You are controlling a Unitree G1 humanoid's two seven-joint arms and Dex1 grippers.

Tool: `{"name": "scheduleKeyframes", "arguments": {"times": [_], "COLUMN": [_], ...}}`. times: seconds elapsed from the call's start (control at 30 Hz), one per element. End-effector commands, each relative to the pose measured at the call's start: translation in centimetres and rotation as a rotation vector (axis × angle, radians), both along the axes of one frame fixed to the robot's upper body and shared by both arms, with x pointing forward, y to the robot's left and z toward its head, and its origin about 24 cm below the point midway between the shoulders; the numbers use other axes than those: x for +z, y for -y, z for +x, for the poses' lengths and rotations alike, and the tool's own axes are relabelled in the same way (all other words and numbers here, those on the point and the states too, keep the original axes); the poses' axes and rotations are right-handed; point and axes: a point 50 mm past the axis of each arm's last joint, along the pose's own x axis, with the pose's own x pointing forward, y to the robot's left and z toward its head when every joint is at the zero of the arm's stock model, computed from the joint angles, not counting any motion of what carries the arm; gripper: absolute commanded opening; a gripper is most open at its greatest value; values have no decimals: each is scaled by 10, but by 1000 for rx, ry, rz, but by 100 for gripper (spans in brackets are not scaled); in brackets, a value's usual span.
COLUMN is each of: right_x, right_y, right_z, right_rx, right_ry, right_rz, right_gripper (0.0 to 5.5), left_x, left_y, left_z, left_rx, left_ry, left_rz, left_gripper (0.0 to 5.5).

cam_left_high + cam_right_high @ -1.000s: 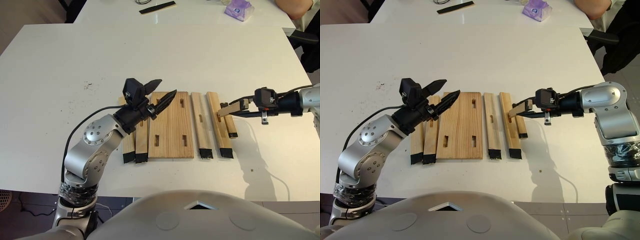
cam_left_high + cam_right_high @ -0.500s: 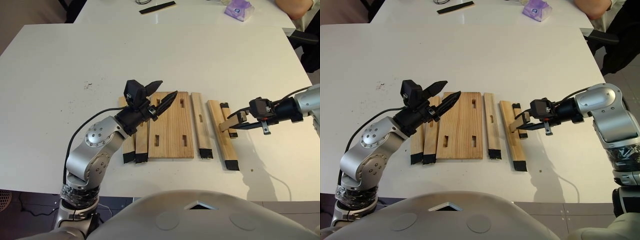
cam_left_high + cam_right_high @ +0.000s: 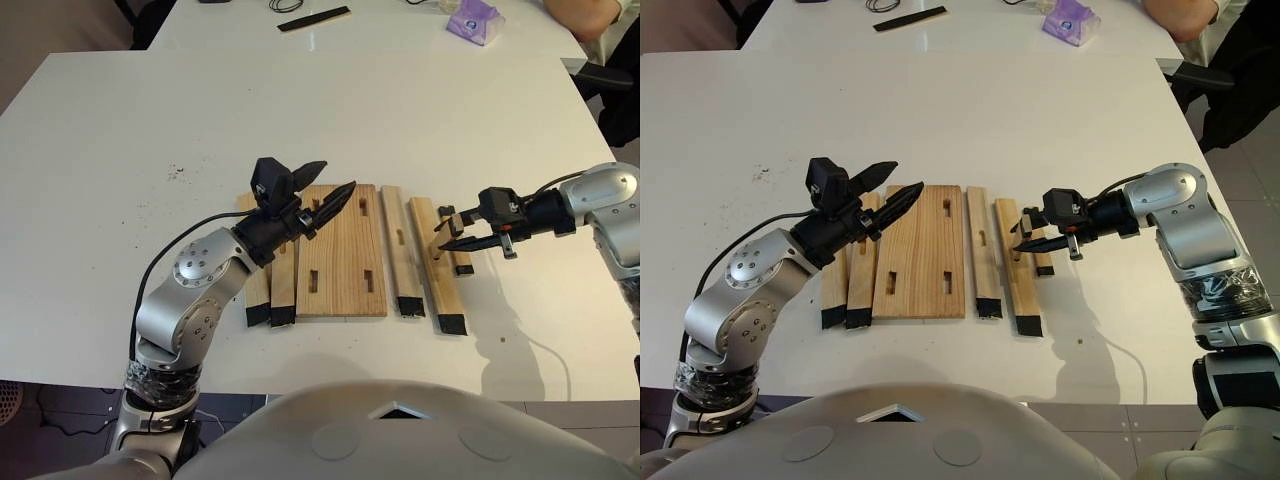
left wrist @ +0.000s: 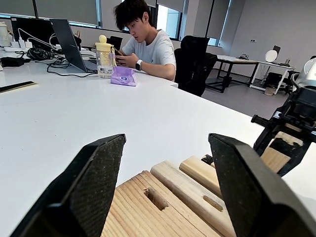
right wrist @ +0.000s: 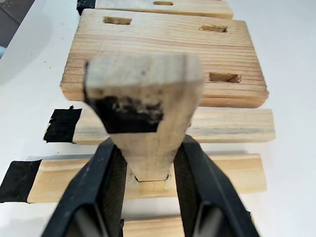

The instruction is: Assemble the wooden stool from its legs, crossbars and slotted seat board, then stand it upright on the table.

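The crossbar (image 5: 143, 98) is a short flat stick of wood with a black patch at its upper end. Right now it's standing with its lower end in the slot of a leg (image 5: 222, 170). My right gripper (image 3: 445, 234) is clamped on its two narrow edges, low down and close to the joint. That leg lies flat as the right-most long piece in a row of parts near the table's (image 3: 150, 120) near edge, a bit toward the right edge.

My handling guess is that it's light, stiff and dry, so it won't flex or crush. The grainy edges should give the fingers (image 5: 106, 177) decent bite. I reckon the weak spot is the thin end sitting in the slot, because levering it sideways could chip it or chew up the slot. The low hold seems right for pushing straight down, and grabbing higher would probably just let it wobble. Nothing pins the leg itself. It looks light and the table looks smooth, so I'd expect it to skid or tip once I press.

Moving out from there, a second crossbar (image 3: 461, 260) lies just beside that leg on its right-edge side. Another leg (image 3: 402, 255) lies on its other side, then the seat board (image 3: 342, 250) lies flat, slots up. Past that, two more legs (image 3: 270, 285) lie touching side by side. My left gripper (image 3: 335, 178) hovers wide open over the board's far left corner, holding nothing.
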Motion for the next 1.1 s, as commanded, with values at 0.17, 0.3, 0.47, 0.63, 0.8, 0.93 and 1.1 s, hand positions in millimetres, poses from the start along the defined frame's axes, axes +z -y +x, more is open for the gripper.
{"name": "scheduleKeyframes", "arguments": {"times": [0.17,0.3,0.47,0.63,0.8,0.93,1.1], "right_x": [-73,-69,-51,-37,-6,37,103], "right_y": [21,16,5,2,7,8,3], "right_z": [-39,-42,-26,-6,-2,-10,-21], "right_rx": [-134,-150,-192,-296,-343,-353,-313], "right_ry": [-267,-278,-206,-83,-3,41,11], "right_rz": [-146,-89,27,92,192,313,614], "right_gripper": [129,129,175,258,258,258,258], "left_x": [-1,0,1,2,1,0,3], "left_y": [0,0,-1,-1,-1,-2,-5], "left_z": [1,1,5,8,7,6,7], "left_rx": [-28,-38,-22,-12,-8,-5,22], "left_ry": [-24,-24,-12,-1,-2,0,-5], "left_rz": [22,22,11,1,3,7,-20], "left_gripper": [312,312,312,312,312,312,312]}}
